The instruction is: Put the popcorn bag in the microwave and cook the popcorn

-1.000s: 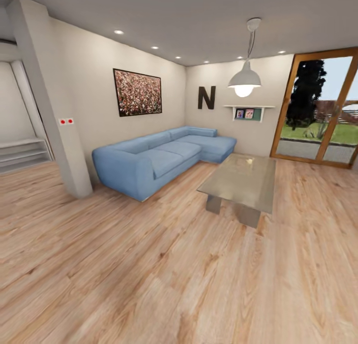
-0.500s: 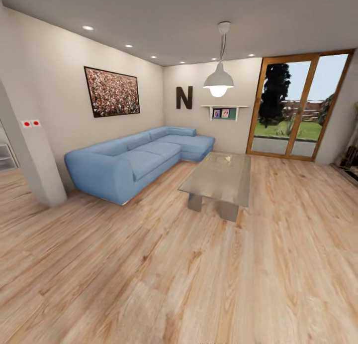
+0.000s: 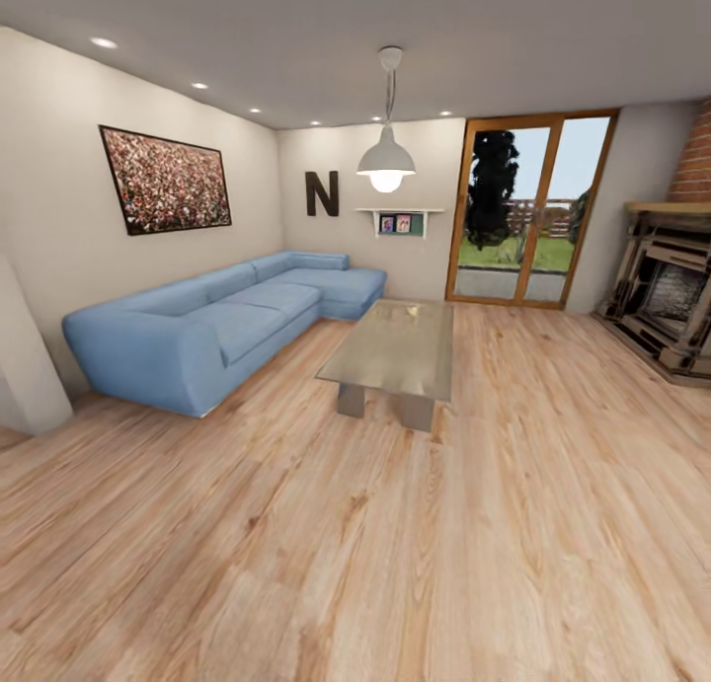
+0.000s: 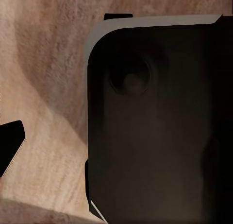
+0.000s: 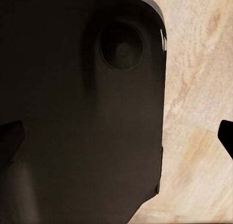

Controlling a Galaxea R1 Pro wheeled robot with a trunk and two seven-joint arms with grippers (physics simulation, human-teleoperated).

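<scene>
Floorboards [image 3: 395,564] of pale wood stretch ahead of me in a living room, their grain running toward the glass-topped coffee table [image 3: 395,351]. That coffee table stands mid-room, its long axis pointing away from me toward the far wall. Beside it, on its left, a blue corner sofa [image 3: 217,317] runs along the wall, with a framed picture [image 3: 166,181] above the sofa. Over the coffee table hangs a white pendant lamp [image 3: 385,159], lit. Behind the table are a dark letter N [image 3: 322,193], a small wall shelf [image 3: 399,220] and a wood-framed glass door [image 3: 523,213] showing garden. Well to the table's right sits a fireplace [image 3: 671,297] under brick.

My wrist cameras look down on a dark, rounded robot panel [image 4: 160,127] [image 5: 82,112] over the same wood floor. Dark finger tips [image 4: 9,144] [image 5: 225,136] sit at the frame edges; I cannot tell how far either gripper is open, or whether it holds anything.
</scene>
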